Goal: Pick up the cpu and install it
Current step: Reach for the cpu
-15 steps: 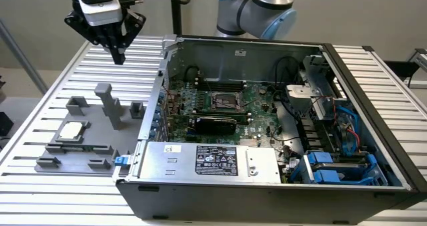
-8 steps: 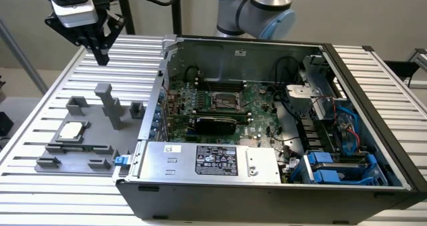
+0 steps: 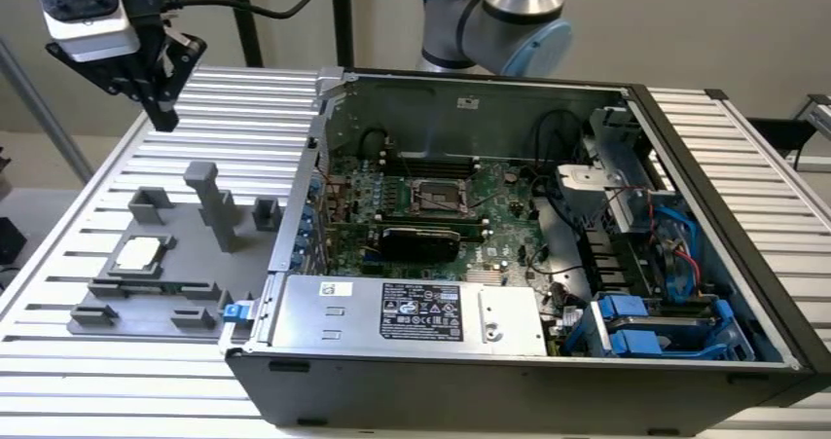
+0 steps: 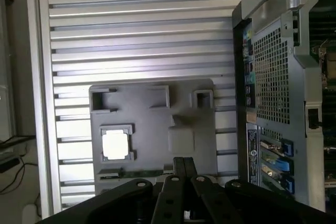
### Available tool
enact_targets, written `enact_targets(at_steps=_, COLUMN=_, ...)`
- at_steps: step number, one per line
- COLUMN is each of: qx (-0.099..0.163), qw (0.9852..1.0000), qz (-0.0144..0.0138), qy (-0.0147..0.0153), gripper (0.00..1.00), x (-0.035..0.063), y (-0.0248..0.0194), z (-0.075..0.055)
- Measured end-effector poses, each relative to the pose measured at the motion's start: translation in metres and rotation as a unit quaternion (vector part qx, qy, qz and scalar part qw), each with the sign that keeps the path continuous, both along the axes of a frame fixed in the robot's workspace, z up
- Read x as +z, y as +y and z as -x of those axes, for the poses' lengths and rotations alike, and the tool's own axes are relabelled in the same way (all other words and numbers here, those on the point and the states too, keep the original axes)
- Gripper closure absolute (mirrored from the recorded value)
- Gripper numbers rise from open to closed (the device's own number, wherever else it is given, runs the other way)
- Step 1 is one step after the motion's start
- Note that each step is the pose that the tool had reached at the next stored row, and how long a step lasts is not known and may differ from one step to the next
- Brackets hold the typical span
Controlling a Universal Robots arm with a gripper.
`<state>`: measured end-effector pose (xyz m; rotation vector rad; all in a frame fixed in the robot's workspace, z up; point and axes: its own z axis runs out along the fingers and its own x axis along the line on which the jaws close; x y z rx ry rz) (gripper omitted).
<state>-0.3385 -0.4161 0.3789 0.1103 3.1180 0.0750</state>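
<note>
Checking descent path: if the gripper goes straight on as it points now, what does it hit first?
The gripper would probably meet the grey tray, near its upright block, not the cpu off to one side; depth is unclear.

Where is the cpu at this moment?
The cpu lies in a recess of the grey tray on the exterior view's left, beside the open computer case.
</note>
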Motion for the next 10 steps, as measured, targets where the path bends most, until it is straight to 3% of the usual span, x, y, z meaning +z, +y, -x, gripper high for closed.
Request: enact_targets(at_steps=10, qx=0.0, qw=1.0, qz=0.0011, qy=0.0, gripper=0.89, x=-0.0175, y=0.0, z=0.045)
